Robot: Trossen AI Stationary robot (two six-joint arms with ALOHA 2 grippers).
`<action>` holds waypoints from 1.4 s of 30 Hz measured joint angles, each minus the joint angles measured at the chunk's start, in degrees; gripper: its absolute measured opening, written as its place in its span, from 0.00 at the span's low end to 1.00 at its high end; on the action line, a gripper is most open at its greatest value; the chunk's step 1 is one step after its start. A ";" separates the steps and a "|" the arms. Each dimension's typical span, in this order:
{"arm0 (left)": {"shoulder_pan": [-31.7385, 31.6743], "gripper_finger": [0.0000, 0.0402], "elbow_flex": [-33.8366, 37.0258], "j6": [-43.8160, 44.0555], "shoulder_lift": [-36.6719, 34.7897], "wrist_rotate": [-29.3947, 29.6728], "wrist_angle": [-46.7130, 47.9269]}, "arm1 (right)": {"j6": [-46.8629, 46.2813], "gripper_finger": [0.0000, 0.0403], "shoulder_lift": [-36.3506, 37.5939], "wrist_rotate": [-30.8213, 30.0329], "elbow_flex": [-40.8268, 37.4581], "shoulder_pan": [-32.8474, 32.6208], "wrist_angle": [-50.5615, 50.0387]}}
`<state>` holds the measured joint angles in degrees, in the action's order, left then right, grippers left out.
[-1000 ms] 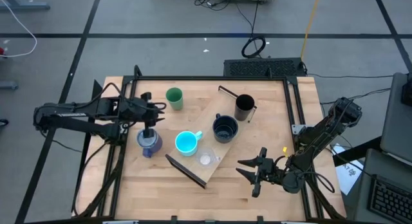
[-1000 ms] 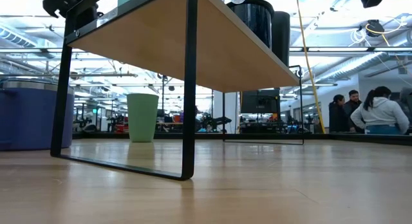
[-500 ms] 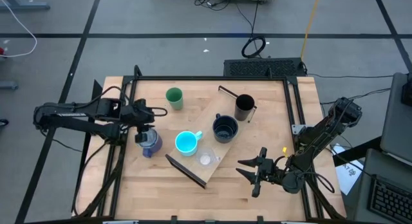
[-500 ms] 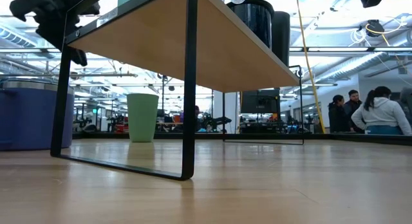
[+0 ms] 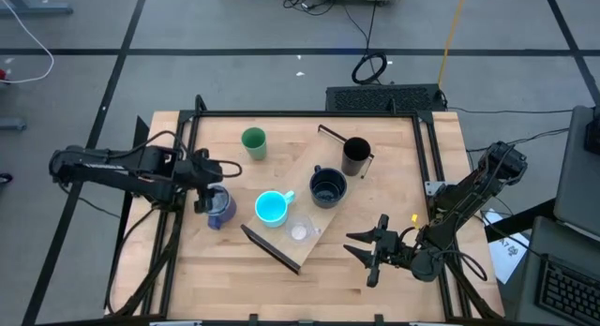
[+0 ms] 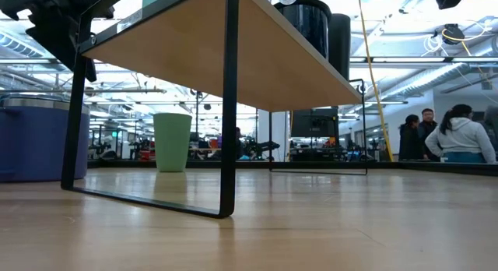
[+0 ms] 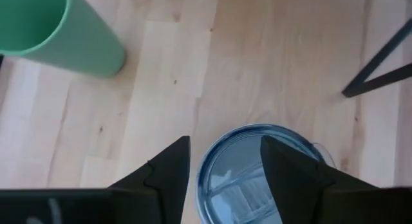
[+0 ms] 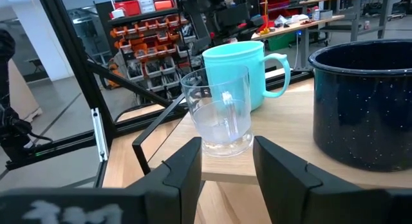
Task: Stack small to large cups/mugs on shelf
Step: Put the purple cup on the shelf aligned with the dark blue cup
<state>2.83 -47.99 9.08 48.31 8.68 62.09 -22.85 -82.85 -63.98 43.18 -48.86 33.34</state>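
The left gripper [image 5: 212, 180] hung over the blue mug [image 5: 219, 210] near the desk's left edge, its fingers [image 7: 168, 167] parted, one on either side of the rim and clear of it, holding nothing. That mug stood on the desk [image 5: 394, 148] just off the shelf's [image 5: 298, 185] near-left end. The shelf lay aslant across the middle of the desk, carrying four vessels: the clear cup [image 5: 299, 232] by its near end, the cyan mug [image 5: 272, 208] beside it, the wide black mug [image 5: 327, 187] at mid-board, and the tall black cup [image 5: 355, 155] by the far end. The green tumbler [image 5: 253, 142] stood on the desk toward the far edge, apart from the shelf. The right gripper [image 5: 367, 253] waited near the desk's near-right corner, fingers parted and empty, facing the clear cup. In the low view, people [image 6: 451, 135] stood in the room beyond.
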 joint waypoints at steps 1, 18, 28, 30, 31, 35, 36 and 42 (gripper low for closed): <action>0.28 0.47 0.00 0.90 0.00 0.26 0.32 | 0.00 0.32 0.00 -0.01 0.00 0.00 0.00; 21.61 0.46 -0.18 32.39 0.07 3.79 6.10 | 1.11 0.32 0.00 0.01 0.00 0.00 -0.61; 25.56 0.46 -3.78 32.15 1.88 14.17 9.03 | 2.58 0.32 0.00 -0.01 0.00 0.00 -0.63; 24.11 0.46 -4.99 27.68 3.19 16.11 8.90 | 2.68 0.32 0.00 0.01 0.00 0.00 -0.63; 23.18 0.46 -5.65 25.44 3.74 16.91 8.82 | 2.70 0.32 0.00 -0.01 0.00 0.00 -0.63; 18.36 0.46 -8.58 14.00 5.22 20.32 7.07 | 2.60 0.32 0.00 0.00 0.00 0.00 -0.63; 16.83 0.46 -9.16 10.74 5.50 20.90 6.32 | 2.60 0.32 0.00 -0.01 0.00 0.00 -0.62; 3.10 0.46 -10.75 -11.45 7.08 18.20 -3.30 | 2.60 0.32 0.00 0.01 0.00 0.00 -0.63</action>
<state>5.93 -58.74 -2.36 55.40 26.88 58.79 -20.25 -82.85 -63.97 43.18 -48.86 32.71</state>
